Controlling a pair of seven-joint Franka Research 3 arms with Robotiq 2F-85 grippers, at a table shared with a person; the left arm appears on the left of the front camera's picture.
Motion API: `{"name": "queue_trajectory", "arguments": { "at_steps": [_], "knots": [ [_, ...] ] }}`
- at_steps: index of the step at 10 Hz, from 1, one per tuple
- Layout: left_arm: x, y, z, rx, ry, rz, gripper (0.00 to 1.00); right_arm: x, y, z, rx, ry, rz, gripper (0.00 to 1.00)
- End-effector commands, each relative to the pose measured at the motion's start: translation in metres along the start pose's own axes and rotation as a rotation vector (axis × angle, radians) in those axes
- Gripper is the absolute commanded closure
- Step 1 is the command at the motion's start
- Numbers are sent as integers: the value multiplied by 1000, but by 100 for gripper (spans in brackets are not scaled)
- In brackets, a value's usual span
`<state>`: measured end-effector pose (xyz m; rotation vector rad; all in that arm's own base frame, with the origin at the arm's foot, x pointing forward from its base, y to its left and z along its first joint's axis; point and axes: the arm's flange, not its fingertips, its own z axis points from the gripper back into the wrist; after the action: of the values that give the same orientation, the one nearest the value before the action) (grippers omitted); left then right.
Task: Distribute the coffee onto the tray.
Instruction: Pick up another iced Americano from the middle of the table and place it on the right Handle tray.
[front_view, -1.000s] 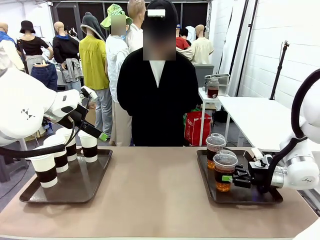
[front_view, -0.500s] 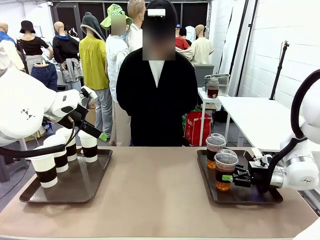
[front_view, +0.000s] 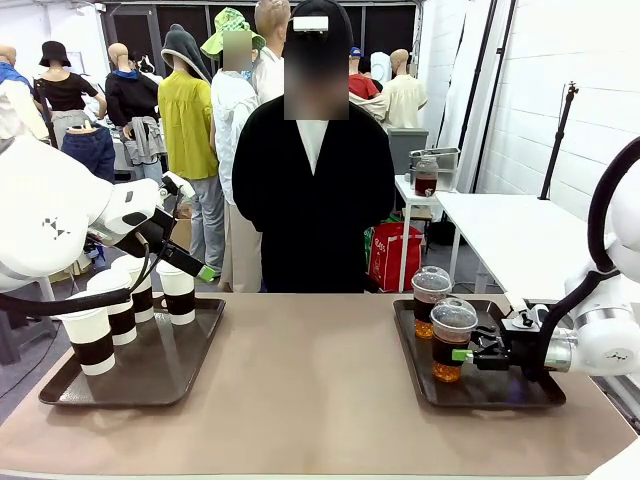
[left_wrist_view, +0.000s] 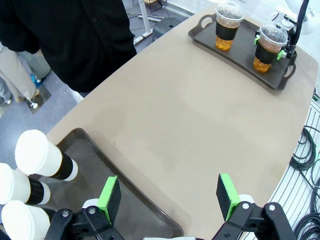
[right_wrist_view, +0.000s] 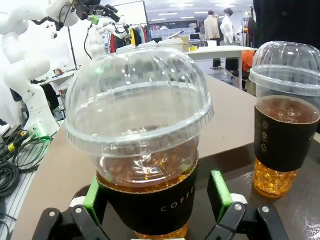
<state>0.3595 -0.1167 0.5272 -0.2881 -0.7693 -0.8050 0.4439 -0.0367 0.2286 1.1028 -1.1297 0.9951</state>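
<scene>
The right gripper has its jaws set around the near clear plastic domed-lid cup of amber drink, green pads against its dark sleeve on both sides, pinching it on the dark rectangular right tray. A second clear domed cup stands just behind it on the same tray. To do this step well, I judge the grip should stay on the sleeve, low and level, and any lift should go straight up so the drink does not slosh or knock the neighbour.

The left gripper hovers with jaws spread over the dark left tray, above the white paper cups with brown sleeves, touching none.
</scene>
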Motion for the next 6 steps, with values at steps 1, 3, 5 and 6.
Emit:
{"name": "queue_trajectory", "arguments": {
  "at_steps": [1,3,5,6],
  "knots": [
    [-1,1,0,-7,2,5,0,7,12,4,-39,25,-33,0],
    [-1,1,0,-7,2,5,0,10,20,18,-79,49,-46,0],
    [-1,1,0,-7,2,5,0,11,27,33,-111,61,-56,0],
    [-1,1,0,-7,2,5,0,11,32,40,-128,68,-62,0]
  ]
}}
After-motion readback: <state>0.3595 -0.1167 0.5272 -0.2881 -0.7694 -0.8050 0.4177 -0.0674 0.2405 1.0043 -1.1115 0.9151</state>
